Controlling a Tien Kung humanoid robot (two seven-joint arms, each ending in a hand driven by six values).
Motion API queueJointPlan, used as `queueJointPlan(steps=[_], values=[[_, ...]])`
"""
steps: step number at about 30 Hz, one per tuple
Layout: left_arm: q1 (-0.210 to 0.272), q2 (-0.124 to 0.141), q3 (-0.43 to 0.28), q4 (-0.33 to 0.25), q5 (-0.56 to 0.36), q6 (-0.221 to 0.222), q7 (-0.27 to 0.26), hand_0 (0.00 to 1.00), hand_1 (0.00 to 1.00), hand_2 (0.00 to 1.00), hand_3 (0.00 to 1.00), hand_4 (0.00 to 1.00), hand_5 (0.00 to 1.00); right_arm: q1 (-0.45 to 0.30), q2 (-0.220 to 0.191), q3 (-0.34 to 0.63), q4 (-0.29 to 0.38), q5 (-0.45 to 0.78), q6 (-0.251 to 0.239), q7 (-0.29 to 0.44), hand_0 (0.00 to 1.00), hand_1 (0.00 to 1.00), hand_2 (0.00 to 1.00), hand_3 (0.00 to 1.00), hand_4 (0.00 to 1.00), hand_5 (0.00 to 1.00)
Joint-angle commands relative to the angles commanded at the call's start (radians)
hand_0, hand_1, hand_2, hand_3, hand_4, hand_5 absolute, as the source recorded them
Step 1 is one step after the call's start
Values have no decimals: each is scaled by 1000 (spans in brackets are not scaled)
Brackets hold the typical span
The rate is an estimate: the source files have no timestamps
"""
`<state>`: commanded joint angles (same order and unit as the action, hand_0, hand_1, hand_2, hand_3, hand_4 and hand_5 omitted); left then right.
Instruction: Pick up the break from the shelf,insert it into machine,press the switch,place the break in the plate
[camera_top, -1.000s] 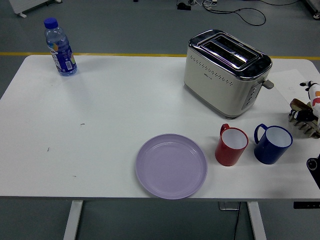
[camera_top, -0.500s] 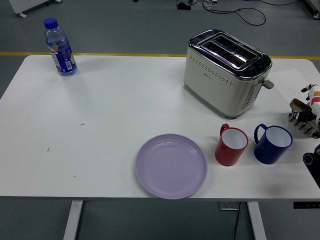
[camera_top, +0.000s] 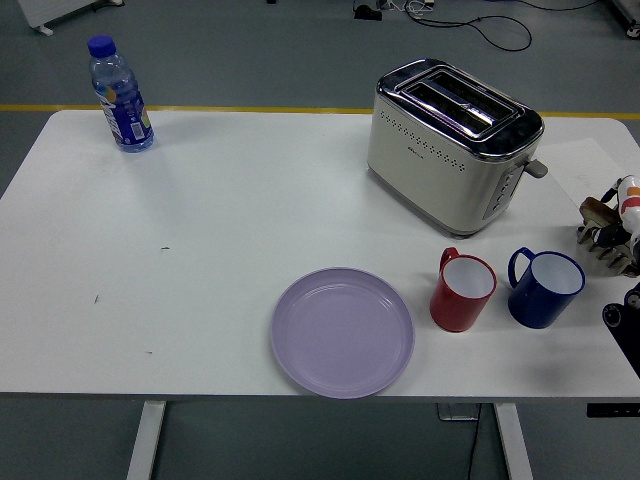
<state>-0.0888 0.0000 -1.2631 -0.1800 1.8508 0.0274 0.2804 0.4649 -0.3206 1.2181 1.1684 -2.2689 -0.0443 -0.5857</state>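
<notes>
Here's the white bench (camera_top: 250, 210), and most of what counts sits toward its right side. The toaster (camera_top: 452, 143), cream with a chrome top, stands upright near the far right corner, turned at an angle, both slots facing up and its lever knob (camera_top: 537, 168) poking out of the end that faces the right edge. Nothing shows sticking out of the slots.

Down at the near edge, roughly in the middle, sits the lilac plate (camera_top: 343, 331), bare. Just to its right stands a red mug (camera_top: 463, 290), handle turned to the far left, and right beside that a blue mug (camera_top: 544, 287), handle to the left; the two mugs are close, though whether they touch I can't tell. Both have white insides.

Over at the right edge, a rack (camera_top: 609, 240) peeks in, cut off by the frame, with something brown, possibly the bread (camera_top: 597, 211), resting on it. It's too small and cropped to be sure. The white, red and orange piece (camera_top: 629, 196) right above it is the right hand.

The right arm (camera_top: 627, 322) shows as a black rounded part at the right edge near the front corner; the hand itself is in view by the rack, its black fingers at the brown thing and partly closed. No left arm to see.

Far left corner: a water bottle (camera_top: 120, 94) with a blue cap, upright, well apart from everything else.
</notes>
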Motion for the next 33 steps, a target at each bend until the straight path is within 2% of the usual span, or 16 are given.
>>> queueJointPlan(steps=[2, 3, 8, 9, 15, 16, 23, 30, 33], values=[[-1, 0, 1, 0, 0, 0, 0, 598, 459, 444, 550, 297, 933, 7, 1, -7, -10, 0, -25, -3, 435, 451, 471, 595, 752, 136], [-1, 0, 0, 0, 1, -1, 0, 599, 460, 444, 550, 297, 933, 10, 0, -10, -15, 0, -33, -4, 329, 375, 428, 518, 551, 53], [-1, 0, 0, 0, 0, 0, 1, 599, 460, 444, 550, 297, 933, 15, -2, -17, -29, 0, -70, -8, 329, 375, 428, 518, 551, 53], [-1, 0, 0, 0, 0, 0, 1, 599, 460, 444, 550, 300, 937, 15, -2, -17, -29, 0, -71, -8, 285, 360, 417, 499, 484, 2], [2, 0, -3, 0, 6, -1, 2, 599, 460, 444, 550, 300, 937, 16, -2, -21, -42, 0, -82, -11, 285, 360, 417, 499, 484, 2], [2, 0, -5, 0, 9, -1, 3, 602, 460, 444, 551, 299, 937, 16, -3, -22, -43, 0, -92, -12, 303, 348, 406, 489, 529, 2], [7, 0, -16, 0, 23, -2, 4, 603, 460, 447, 551, 299, 938, 18, -18, -21, -27, 0, -142, -5, 302, 335, 396, 478, 542, 2], [13, 0, -24, 0, 36, -5, 5, 603, 462, 445, 550, 298, 939, 27, -58, -7, 37, 0, -150, -7, 293, 332, 391, 478, 529, 2], [17, 0, -28, 0, 40, -5, 5, 603, 462, 445, 550, 298, 939, 35, -79, -6, 75, 0, -139, -11, 293, 332, 391, 478, 529, 2]])
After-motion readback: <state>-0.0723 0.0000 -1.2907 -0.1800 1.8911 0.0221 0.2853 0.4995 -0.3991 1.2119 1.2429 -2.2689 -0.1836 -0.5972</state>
